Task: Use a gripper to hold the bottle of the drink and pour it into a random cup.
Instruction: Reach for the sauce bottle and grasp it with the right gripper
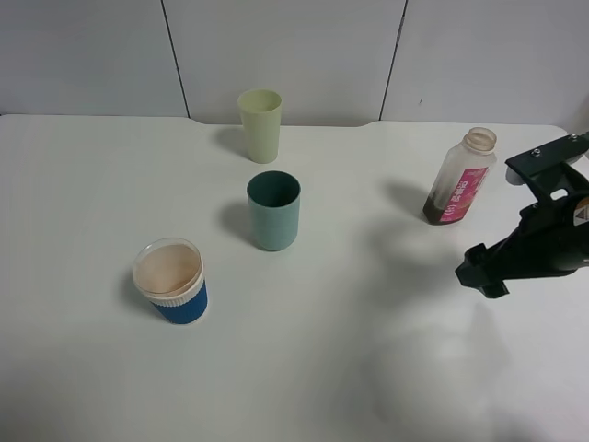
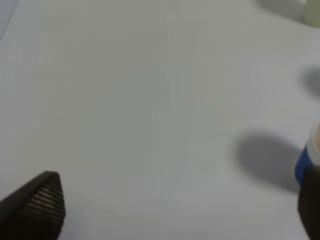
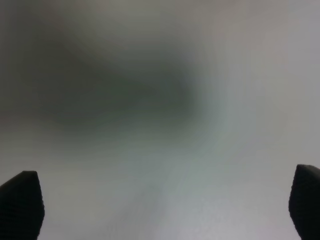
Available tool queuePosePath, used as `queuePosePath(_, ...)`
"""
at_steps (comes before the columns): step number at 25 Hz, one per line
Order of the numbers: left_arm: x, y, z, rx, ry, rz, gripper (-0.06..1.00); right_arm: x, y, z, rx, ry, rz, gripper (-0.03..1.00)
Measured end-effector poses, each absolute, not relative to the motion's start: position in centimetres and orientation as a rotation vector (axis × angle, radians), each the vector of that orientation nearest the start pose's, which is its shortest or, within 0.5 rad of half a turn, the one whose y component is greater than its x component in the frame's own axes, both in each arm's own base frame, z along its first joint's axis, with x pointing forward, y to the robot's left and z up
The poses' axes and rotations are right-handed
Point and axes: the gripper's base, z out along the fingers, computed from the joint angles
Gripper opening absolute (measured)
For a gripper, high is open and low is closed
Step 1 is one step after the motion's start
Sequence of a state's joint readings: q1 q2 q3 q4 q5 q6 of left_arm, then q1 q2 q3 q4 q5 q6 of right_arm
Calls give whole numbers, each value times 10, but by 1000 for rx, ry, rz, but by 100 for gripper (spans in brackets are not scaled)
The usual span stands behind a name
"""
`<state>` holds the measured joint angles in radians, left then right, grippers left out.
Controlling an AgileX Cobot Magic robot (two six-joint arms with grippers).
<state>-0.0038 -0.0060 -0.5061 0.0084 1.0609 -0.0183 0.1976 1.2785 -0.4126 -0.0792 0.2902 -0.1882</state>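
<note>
Bottle of the drink (image 1: 460, 177) stands at the table's (image 1: 368, 368) far right, long axis about vertical, open neck up, with dark liquid in its bottom part. The blue cup (image 1: 173, 287) shows a peach interior. I cannot tell any contents in the teal cup (image 1: 273, 214) or pale yellow cup (image 1: 260, 124). Right gripper (image 1: 481, 273) hovers near the bottle, apart from it, fingers (image 3: 22, 205) spread wide, holding nothing.

Between the right claw (image 1: 481, 270) and the bottle (image 1: 460, 180) the table (image 1: 350, 368) is bare, so the way there is free. The teal cup (image 1: 273, 214), the pale yellow cup (image 1: 260, 125) and the blue cup (image 1: 171, 282) stand well apart from the bottle, on its left, with open gaps between them.
</note>
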Motion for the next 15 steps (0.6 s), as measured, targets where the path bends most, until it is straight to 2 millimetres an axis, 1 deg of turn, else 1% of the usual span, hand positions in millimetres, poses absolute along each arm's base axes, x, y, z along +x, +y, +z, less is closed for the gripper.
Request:
queuePosePath(2, -7, 1, 279, -15, 2032, -4, 93, 189, 36, 162, -608, 2546, -57, 97)
queuePosePath(3, -7, 1, 279, -15, 2032, -4, 93, 186, 35, 158, -666, 2499, -78, 97)
queuePosePath(5, -7, 1, 279, -15, 2032, -4, 93, 186, 35, 156, -751, 2446, -110, 97)
queuePosePath(13, -7, 1, 279, -15, 2032, -4, 93, 188, 32, 156, -1216, 2247, -317, 97)
queuePosePath(15, -7, 1, 279, -15, 2032, -4, 93, 188, 31, 157, -1283, 2213, -354, 97)
